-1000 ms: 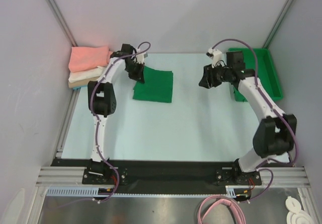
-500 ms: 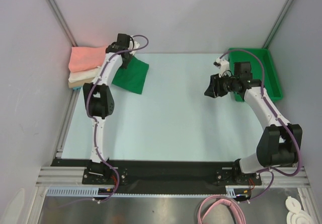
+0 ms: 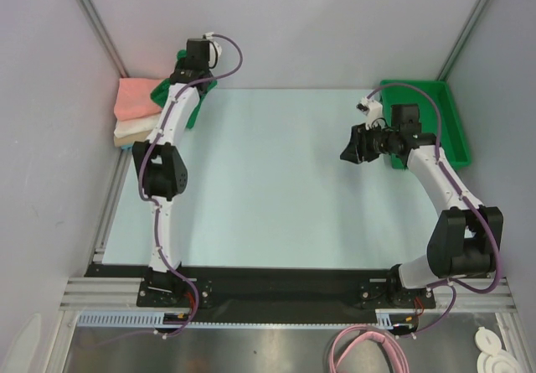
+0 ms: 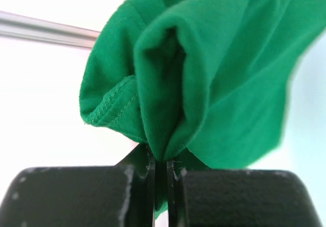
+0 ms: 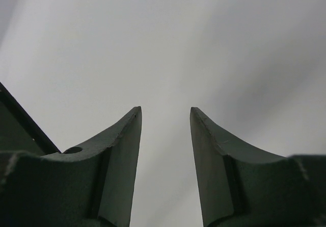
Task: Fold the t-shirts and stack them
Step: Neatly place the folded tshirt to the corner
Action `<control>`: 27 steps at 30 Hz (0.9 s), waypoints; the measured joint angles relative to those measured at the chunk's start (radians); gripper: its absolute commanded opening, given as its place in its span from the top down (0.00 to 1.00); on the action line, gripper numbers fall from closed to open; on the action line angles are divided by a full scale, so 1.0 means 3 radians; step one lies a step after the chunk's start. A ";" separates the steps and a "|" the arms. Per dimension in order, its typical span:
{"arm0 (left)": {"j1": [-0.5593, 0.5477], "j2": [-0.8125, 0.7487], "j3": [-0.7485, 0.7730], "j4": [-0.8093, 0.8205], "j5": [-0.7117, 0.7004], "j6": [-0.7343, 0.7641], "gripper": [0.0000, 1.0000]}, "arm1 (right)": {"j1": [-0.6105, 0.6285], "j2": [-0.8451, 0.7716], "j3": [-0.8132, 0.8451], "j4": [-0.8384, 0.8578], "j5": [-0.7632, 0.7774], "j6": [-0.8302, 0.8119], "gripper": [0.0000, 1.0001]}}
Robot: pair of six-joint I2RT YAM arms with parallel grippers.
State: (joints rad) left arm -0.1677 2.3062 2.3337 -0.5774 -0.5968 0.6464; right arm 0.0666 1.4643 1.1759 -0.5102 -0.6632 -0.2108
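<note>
My left gripper (image 3: 186, 80) is shut on the dark green t-shirt (image 3: 157, 96) and holds it lifted at the far left, over the right end of the stack. In the left wrist view the green shirt (image 4: 214, 74) hangs bunched from my shut gripper (image 4: 161, 160). The stack has a salmon pink shirt (image 3: 136, 96) on top, a white one (image 3: 138, 125) under it, then a tan one, and a light blue one at the bottom. My right gripper (image 3: 347, 148) is open and empty above the table's right side, and shows blank grey and a dark edge at the left in its wrist view (image 5: 165, 116).
A rigid green plastic bin (image 3: 448, 126) stands at the back right, just behind my right arm. Grey walls close the left, back and right. A metal rail (image 4: 46, 30) runs behind the shirt. The pale table mat (image 3: 268, 180) spreads between the arms.
My left gripper has carried the green shirt off the table, up and left to the stack. The right gripper moved slightly toward the front, then stayed still.
</note>
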 measured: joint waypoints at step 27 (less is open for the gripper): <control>0.0440 0.0406 -0.0103 0.1621 -0.0707 0.1294 1.00 | -0.0165 -0.0001 -0.0037 0.0023 -0.0081 0.0000 0.52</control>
State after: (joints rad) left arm -0.0357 2.4279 2.3028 -0.0910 -0.8089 1.0348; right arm 0.0170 1.4639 1.1648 -0.5034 -0.6876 -0.2108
